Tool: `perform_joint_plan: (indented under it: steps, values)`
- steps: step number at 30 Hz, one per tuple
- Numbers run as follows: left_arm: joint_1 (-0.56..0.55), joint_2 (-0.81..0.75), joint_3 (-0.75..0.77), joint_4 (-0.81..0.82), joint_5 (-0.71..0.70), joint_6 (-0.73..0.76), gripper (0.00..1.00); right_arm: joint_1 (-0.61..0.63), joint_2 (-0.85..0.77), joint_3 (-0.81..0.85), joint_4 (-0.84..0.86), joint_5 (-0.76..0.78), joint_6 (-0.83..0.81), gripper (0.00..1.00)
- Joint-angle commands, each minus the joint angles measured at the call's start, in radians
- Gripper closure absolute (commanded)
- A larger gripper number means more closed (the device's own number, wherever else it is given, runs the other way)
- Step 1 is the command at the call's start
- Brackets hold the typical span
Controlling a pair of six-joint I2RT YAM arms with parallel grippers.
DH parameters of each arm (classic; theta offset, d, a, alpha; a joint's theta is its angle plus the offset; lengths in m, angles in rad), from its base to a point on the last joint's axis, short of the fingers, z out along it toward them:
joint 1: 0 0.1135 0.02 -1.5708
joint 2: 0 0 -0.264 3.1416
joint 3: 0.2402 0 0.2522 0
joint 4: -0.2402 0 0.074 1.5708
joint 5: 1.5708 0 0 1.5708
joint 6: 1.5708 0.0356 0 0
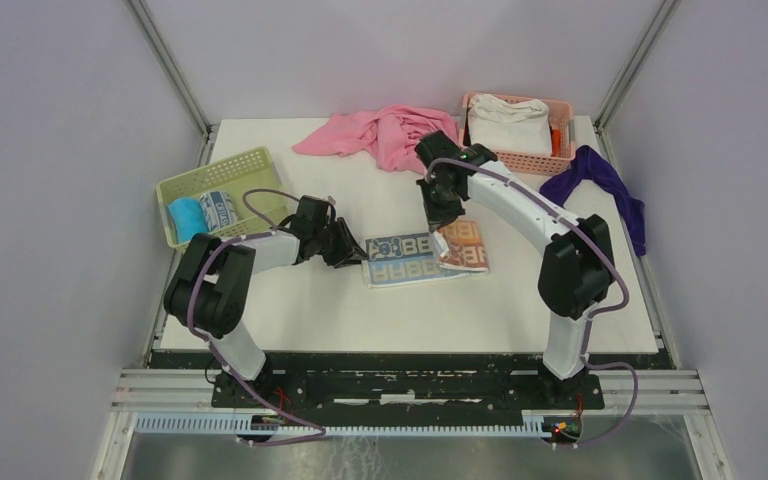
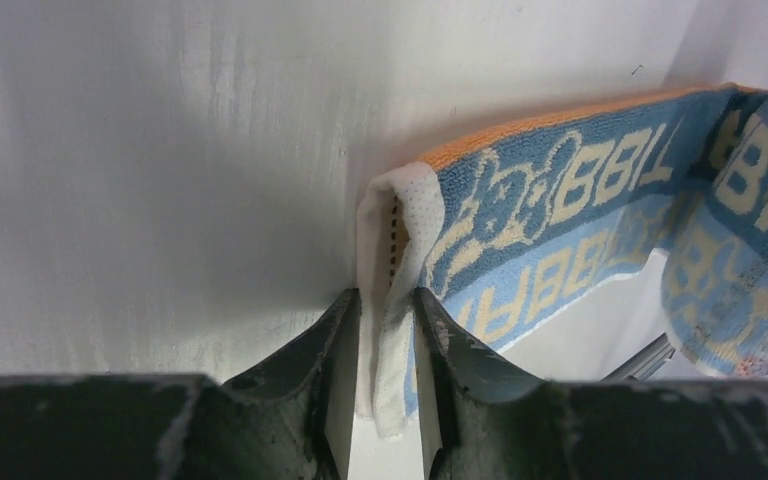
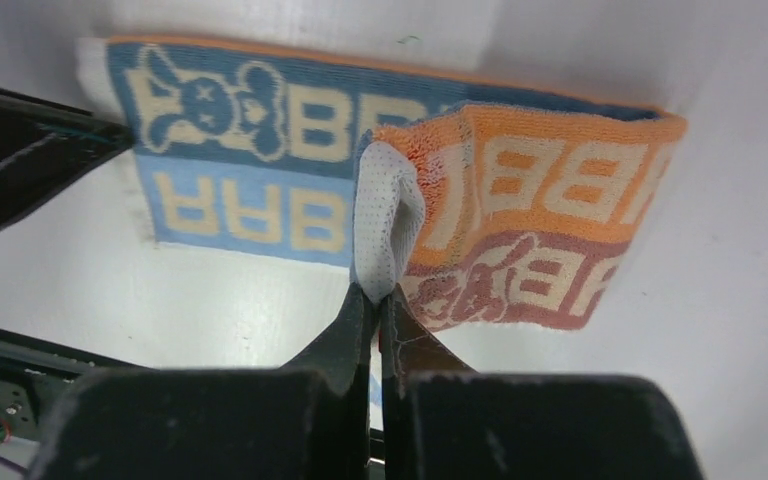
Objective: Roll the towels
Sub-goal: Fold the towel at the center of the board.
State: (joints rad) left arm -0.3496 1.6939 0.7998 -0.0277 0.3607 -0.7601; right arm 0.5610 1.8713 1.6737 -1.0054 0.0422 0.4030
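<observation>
The blue and orange towel with cream "RABBIT" lettering (image 1: 405, 260) lies flat at the table's middle. Its right end is folded back over itself, orange side up (image 3: 540, 200). My left gripper (image 2: 388, 300) is at the towel's left end (image 2: 560, 200), and its jaws pinch the raised white hem between them. My right gripper (image 3: 375, 292) is shut on the white hem of the folded-over right end and holds it lifted. Two rolled towels stand in the green basket (image 1: 222, 175): a plain blue one (image 1: 185, 217) and a white one with dark print (image 1: 220, 210).
A large pink cloth (image 1: 380, 135) lies at the back centre, close behind my right gripper (image 1: 447, 228). A pink basket (image 1: 558, 108) with a white cloth (image 1: 507, 122) stands at the back right. A purple cloth (image 1: 600, 175) drapes over the right edge.
</observation>
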Motion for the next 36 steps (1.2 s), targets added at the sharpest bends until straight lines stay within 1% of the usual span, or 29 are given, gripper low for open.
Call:
perform_joint_plan:
  steps: [1,4,7,15,20,29,32,33,36]
  values:
    - [-0.015,0.017,0.01,0.022,-0.003,-0.024,0.7,0.07,0.068,0.1,0.011,-0.045,0.077,0.99]
    - [-0.018,0.017,0.01,0.016,-0.003,-0.019,0.75,0.115,0.087,0.102,0.059,-0.042,0.123,1.0]
    - [-0.023,0.011,0.008,0.01,-0.007,-0.016,0.77,0.151,0.114,0.124,0.078,-0.023,0.155,1.0]
    - [-0.036,0.0,0.009,-0.013,-0.035,-0.009,0.77,0.203,0.198,0.223,0.047,0.006,0.205,0.98]
    - [-0.039,-0.009,0.012,-0.03,-0.056,-0.003,0.77,0.218,0.225,0.23,0.059,0.008,0.236,0.96]
    - [-0.048,-0.004,0.012,-0.035,-0.068,-0.002,0.76,0.236,0.306,0.233,0.106,-0.048,0.273,0.91]
    - [-0.049,-0.003,0.013,-0.036,-0.069,-0.004,0.75,0.237,0.328,0.225,0.14,-0.076,0.278,0.84]
    - [-0.05,-0.003,0.013,-0.036,-0.07,-0.004,0.75,0.237,0.333,0.227,0.141,-0.088,0.275,0.8]
    - [-0.05,-0.008,0.013,-0.043,-0.085,-0.003,0.73,0.238,0.327,0.23,0.137,-0.126,0.253,0.74]
